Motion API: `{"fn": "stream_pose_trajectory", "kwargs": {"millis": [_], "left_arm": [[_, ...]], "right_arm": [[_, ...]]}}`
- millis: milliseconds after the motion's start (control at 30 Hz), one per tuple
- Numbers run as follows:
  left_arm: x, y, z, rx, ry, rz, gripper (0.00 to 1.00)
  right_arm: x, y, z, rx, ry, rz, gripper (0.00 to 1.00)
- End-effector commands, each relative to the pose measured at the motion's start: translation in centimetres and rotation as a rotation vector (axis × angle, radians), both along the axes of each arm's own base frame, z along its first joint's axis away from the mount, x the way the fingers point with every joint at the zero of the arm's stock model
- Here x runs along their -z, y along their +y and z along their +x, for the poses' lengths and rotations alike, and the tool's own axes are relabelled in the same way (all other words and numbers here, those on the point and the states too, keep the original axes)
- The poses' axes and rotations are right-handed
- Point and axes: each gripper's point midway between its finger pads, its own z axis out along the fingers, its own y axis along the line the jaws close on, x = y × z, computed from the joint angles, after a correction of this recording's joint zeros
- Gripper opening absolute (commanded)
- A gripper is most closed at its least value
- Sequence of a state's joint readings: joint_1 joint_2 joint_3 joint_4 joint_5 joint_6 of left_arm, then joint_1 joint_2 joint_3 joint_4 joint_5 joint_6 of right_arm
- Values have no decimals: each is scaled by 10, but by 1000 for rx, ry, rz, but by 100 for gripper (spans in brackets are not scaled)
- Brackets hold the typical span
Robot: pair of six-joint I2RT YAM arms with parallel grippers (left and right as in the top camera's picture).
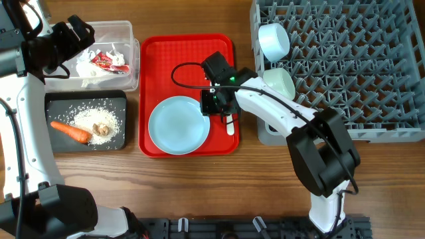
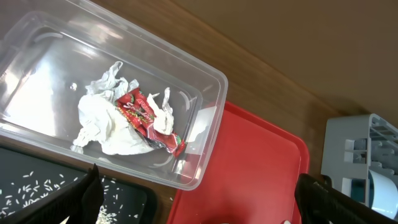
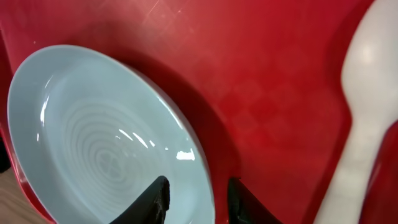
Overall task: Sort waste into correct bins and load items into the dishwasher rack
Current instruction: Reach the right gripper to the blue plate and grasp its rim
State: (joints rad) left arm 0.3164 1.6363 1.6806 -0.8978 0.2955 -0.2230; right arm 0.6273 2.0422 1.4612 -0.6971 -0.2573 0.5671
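The light blue plate (image 1: 176,125) lies on the red tray (image 1: 186,46), seen close in the right wrist view (image 3: 93,137). My right gripper (image 1: 211,109) (image 3: 198,199) is part open over the plate's right rim, one finger inside and one outside. The white spoon (image 1: 229,125) (image 3: 367,93) lies just right of it. My left gripper (image 1: 73,36) (image 2: 196,205) is open and empty above the clear tub (image 1: 126,26) (image 2: 211,74), which holds the red wrapper (image 2: 146,121) and tissue (image 2: 99,118). The black tray (image 1: 53,99) holds the carrot (image 1: 70,131), rice (image 1: 99,116) and brown scraps (image 1: 101,129). The yellow cup is out of view.
The grey rack (image 1: 358,66) (image 2: 360,149) stands at the right, with a light blue bowl (image 1: 273,40) and a pale green bowl (image 1: 279,81) at its left side. The right arm reaches across the rack's front left corner.
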Motion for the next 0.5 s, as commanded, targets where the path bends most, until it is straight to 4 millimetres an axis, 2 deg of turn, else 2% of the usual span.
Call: {"fn": "stream_pose_trajectory", "kwargs": {"millis": [0, 233, 467], "left_arm": [[-2, 2, 1, -2, -7, 10, 100], [-2, 2, 1, -2, -7, 10, 100], [-2, 2, 1, -2, -7, 11, 100]], "right_arm": [[10, 5, -5, -29, 34, 16, 31], [11, 6, -5, -38, 32, 19, 29], [18, 8, -6, -40, 68, 11, 34]]}}
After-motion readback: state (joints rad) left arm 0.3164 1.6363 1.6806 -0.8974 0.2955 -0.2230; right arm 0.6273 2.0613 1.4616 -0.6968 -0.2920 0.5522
